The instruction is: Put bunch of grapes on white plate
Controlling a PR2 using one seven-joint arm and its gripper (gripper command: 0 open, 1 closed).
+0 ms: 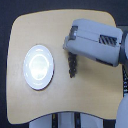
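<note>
Wooden table (30,30): white plate (38,67) toward the exterior view's left; bunch of grapes (72,65) beside it, apart; gripper (69,46) over the grapes' upper end, finger state indiscernible.

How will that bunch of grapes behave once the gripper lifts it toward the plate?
The bunch of grapes is a long cluster of small dark berries, so it will probably sag and swing rather than stay stiff. Loose berries might drop off. The white plate looks glossy, so berries could roll on it.
</note>
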